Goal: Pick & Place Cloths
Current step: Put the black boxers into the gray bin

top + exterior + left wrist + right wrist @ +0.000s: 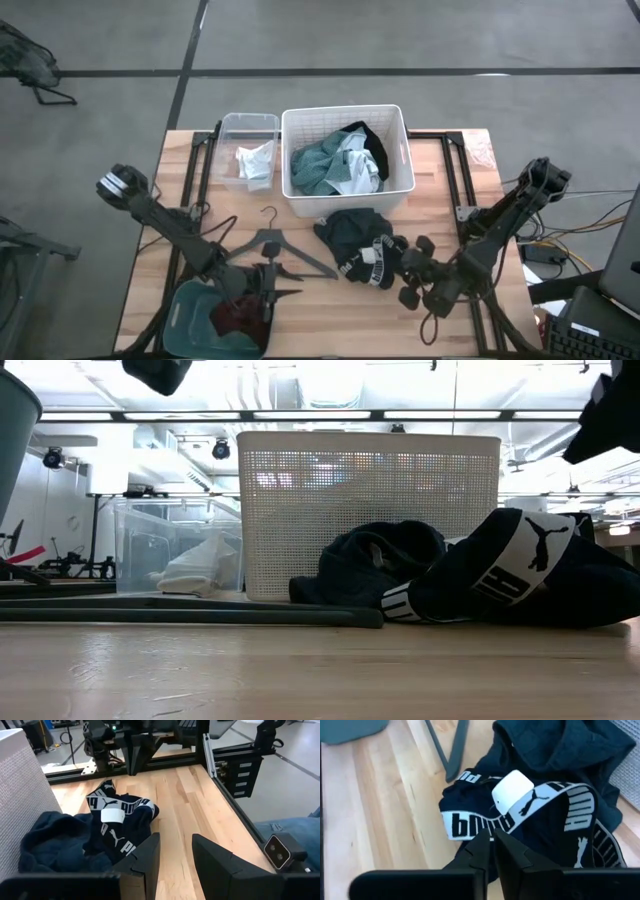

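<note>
- The right gripper (490,851) hovers low over the wooden worktop (300,330). Its two dark fingers are almost pressed together with nothing between them. The black soft cloth with white printed bands (530,815) lies just ahead of its tips.
- The left gripper (175,855) has its fingers apart and empty. The same black cloth (115,827) lies ahead and to one side of it. In the high view a teal-green tub (195,315) with a small maroon cloth (238,315) in it stands right beside this gripper.
- Done, judging by how things lie: a pale teal and white bundle (335,165) sits in the white perforated plastic basket (400,135), and a white-grey cloth (253,163) sits in the small clear plastic box (228,128).
- Left, as I judge it: the black cloth is loose on the worktop.
- Count: three containers, and one dark grey plastic clothes hanger (275,245) between the grippers, not part of the job.
</note>
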Motion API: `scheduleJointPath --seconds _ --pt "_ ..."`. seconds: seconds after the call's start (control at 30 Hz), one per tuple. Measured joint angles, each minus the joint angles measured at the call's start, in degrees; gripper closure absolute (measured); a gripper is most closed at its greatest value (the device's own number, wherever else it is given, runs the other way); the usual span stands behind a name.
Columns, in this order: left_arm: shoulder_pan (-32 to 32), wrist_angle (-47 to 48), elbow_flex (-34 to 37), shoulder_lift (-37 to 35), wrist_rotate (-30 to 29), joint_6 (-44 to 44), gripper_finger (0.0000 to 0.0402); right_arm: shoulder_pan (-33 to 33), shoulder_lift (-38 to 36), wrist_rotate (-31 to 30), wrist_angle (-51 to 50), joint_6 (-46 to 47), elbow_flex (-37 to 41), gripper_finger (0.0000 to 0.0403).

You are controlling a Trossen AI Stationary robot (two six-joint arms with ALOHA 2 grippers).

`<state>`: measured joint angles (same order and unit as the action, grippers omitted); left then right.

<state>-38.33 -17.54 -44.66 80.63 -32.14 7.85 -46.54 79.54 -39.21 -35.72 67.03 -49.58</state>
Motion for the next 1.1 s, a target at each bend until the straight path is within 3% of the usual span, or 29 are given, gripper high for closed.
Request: scheduleJointPath --seconds 0.2,0.73,0.93,1.1 --pt "0.0 -1.1 0.0 0.6 0.0 0.2 0.0282 0.8 0.3 -0.7 0.1 -1.1 -0.2 0.0318" --pt "0.0 -0.9 0.0 0.6 0.0 2.3 0.0282 2.2 6.8 -2.9 -1.9 -1.2 0.9 0.0106" --pt "0.0 -0.9 0.0 0.6 0.1 2.5 0.0282 4.6 12.8 -1.3 -1.9 -0.9 0.9 0.0068" --pt "0.0 -0.9 0.0 0.6 0.2 2.6 0.0282 7.0 17.6 2.5 -1.8 -0.1 0.9 0.0073"
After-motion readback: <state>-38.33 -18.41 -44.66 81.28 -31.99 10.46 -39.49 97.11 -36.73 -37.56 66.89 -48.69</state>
